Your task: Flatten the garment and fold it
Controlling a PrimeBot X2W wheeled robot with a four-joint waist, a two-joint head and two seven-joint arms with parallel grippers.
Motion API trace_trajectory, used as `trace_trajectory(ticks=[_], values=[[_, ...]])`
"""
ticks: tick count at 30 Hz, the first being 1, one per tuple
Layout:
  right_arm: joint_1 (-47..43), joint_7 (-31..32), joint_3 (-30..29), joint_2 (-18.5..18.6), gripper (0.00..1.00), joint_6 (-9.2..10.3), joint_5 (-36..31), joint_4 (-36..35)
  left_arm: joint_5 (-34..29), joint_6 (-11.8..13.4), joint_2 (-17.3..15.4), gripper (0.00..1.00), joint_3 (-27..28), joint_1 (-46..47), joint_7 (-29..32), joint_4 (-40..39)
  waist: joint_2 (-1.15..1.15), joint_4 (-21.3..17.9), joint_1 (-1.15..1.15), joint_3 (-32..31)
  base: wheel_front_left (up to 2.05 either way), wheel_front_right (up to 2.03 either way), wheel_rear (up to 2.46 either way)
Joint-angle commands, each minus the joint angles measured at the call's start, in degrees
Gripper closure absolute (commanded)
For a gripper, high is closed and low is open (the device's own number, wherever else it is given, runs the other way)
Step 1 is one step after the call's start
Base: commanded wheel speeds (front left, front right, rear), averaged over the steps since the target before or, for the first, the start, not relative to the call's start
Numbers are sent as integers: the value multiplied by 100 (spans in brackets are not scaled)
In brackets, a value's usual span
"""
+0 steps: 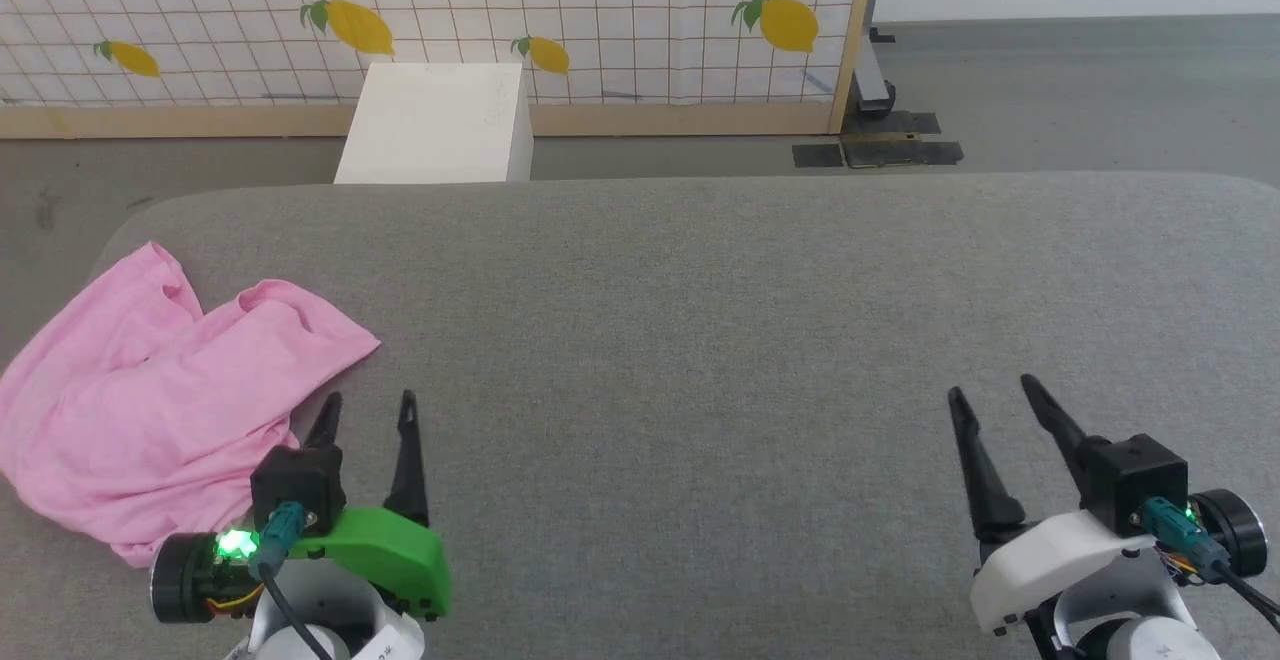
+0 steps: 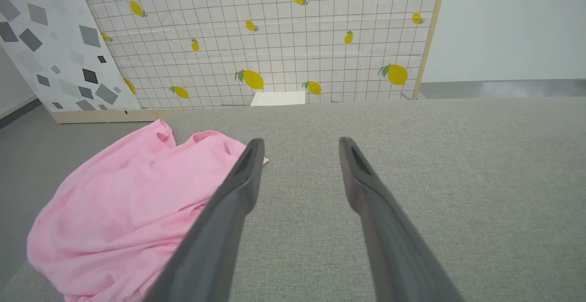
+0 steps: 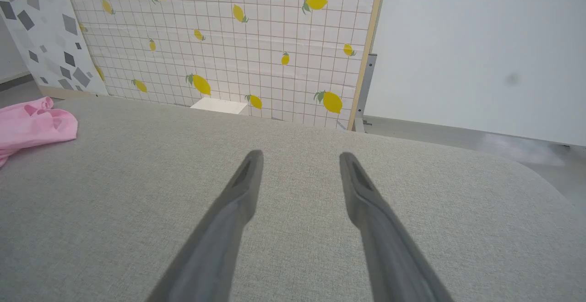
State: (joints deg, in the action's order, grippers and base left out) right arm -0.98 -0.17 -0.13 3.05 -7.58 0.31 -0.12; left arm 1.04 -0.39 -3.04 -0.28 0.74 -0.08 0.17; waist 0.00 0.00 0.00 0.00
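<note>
Grey upholstered surface [image 1: 700, 320], pink garment [image 1: 150, 390] crumpled at left

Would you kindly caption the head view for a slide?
Pink garment crumpled on the grey table, left side; left claw and right claw open, empty.

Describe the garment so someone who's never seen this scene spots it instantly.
Start at the wide grey fabric surface in front of the lemon-print wall. At its left edge, just beside the left gripper, lies the garment, a crumpled heap of thin cloth. It is the one pink thing on that grey top.
</note>
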Motion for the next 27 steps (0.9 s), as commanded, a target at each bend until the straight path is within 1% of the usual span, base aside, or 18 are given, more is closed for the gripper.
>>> trace_trajectory(ticks=[1, 27], values=[[0, -1, 0, 0, 0, 0, 0, 0, 3, 0, 0, 0, -3, 0, -1, 0, 0, 0, 0, 0, 0, 0, 0], [93, -306, -88, -4, 0, 2, 13, 133, 169, 54, 3, 0, -222, 190, -308, 323, 0, 28, 0, 8, 0, 0, 0]])
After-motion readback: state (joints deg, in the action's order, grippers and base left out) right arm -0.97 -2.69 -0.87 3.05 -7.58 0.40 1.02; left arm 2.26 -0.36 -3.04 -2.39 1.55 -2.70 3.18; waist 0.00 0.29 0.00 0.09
